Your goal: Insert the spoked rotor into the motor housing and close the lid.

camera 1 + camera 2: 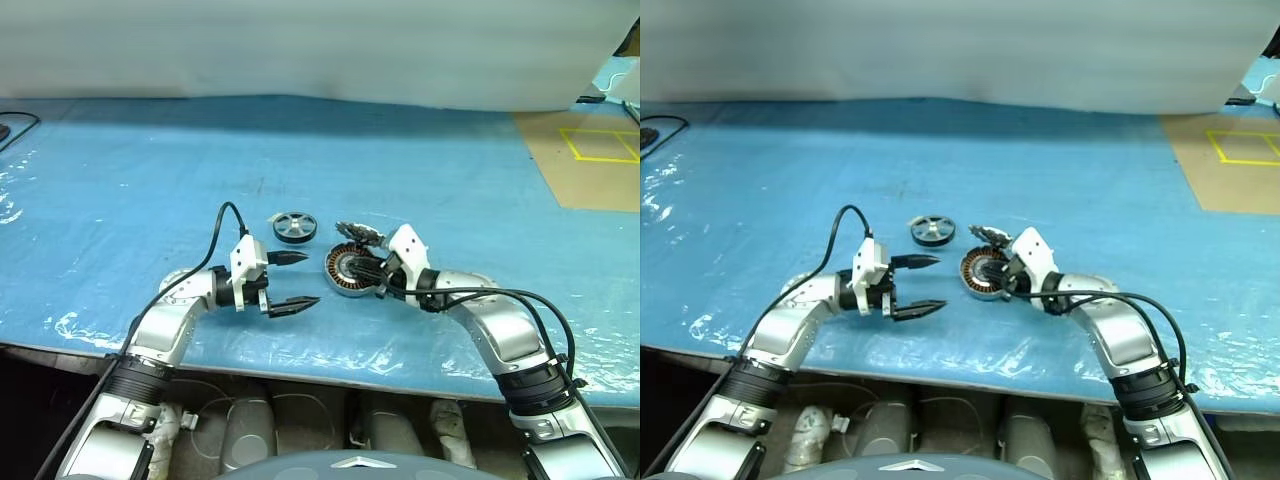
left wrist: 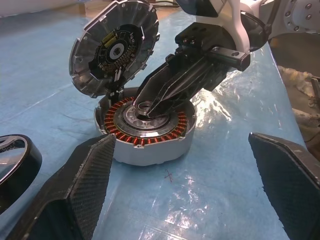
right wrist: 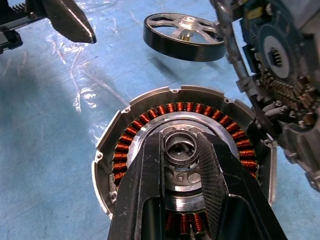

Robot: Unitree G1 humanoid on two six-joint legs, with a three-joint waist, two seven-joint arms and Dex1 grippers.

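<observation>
Glossy blue plastic sheet, matt grey metal motor housing, copper windings.

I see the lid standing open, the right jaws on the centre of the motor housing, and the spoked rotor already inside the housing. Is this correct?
Not quite: the spoked rotor is not inside. It lies on the blue table beside the motor housing, as the left eye view shows. The rest holds: the lid stands open, and the right gripper has its jaws around the housing's centre hub.
</observation>
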